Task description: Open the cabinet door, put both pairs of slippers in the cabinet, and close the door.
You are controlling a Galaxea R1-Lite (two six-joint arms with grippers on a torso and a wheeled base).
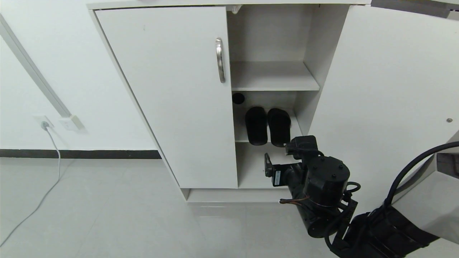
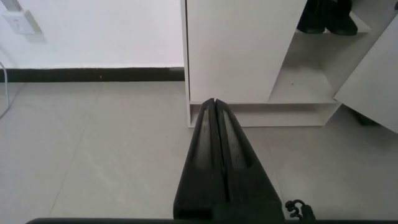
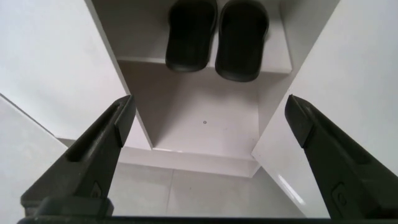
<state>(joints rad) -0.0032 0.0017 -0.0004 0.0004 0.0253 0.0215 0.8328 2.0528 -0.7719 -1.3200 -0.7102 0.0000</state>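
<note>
My right gripper (image 3: 210, 106) hangs wide open, empty, since the matte black slippers (image 1: 256, 125) sit shelved inside the open white cabinet (image 1: 161, 89).

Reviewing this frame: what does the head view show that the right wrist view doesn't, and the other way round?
Head view adds: the closed door's metal handle, the upper shelf, and a wall socket with a cable.
Right wrist view adds: a straight look between the right gripper and its wide-open fingers, and a small dark spot on the floor of the bottom compartment.
Shared: the pair of black slippers side by side on the middle shelf, the bottom compartment below them, and the open right door.
</note>
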